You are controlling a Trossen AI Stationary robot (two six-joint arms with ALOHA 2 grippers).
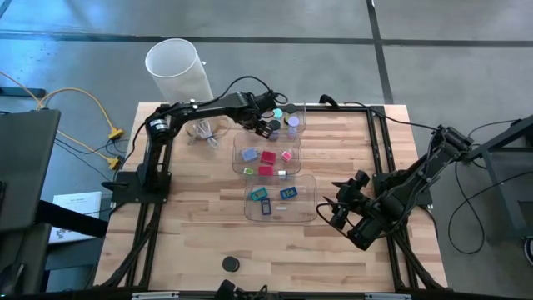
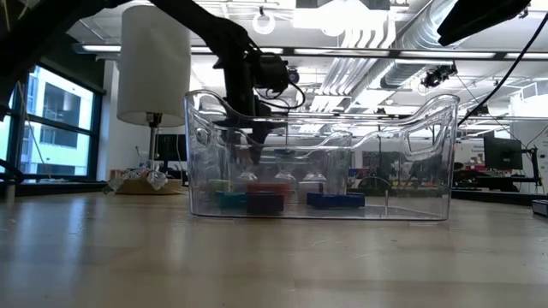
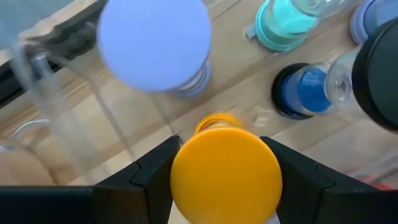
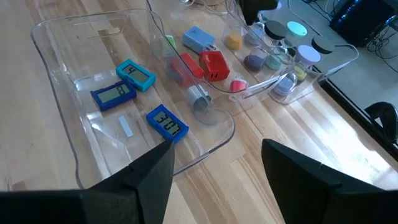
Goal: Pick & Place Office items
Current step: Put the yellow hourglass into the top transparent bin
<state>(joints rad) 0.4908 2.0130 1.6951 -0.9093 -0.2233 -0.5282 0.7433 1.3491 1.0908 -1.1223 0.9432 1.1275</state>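
The left claw (image 3: 225, 186) reaches into the clear bin (image 1: 293, 111) nearest the table's (image 1: 200, 217) far edge, its fingers clamped on an orange disc (image 3: 225, 175). Lavender (image 3: 155, 43), teal (image 3: 286, 22) and black (image 3: 301, 93) discs stand close by in that bin. Red (image 4: 214, 65) and blue (image 4: 199, 38) blocks lie in the middle bin; three blue and teal pieces, apparently small display units (image 4: 166, 122), lie in the nearest. The right claw (image 4: 214, 168) waits near the table's right edge, fingers apart and empty.

blue block (image 4: 167, 122) w/ small display, digits approx "323", other displays unreadable
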